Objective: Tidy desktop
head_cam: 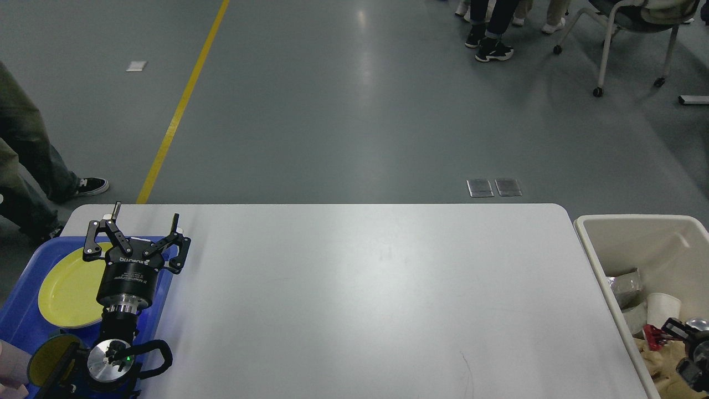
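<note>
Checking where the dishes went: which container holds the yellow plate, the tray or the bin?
The blue tray at the desktop's left end; the beige bin on the right holds cups and rubbish instead.

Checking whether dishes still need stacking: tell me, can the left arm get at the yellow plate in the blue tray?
Probably yes. The left gripper hangs open well above the yellow plate in the blue tray, with nothing between them.

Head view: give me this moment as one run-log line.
desktop: nothing on it | left gripper: open, above blue tray | right gripper: over beige bin, state unclear | yellow plate: on tray
</note>
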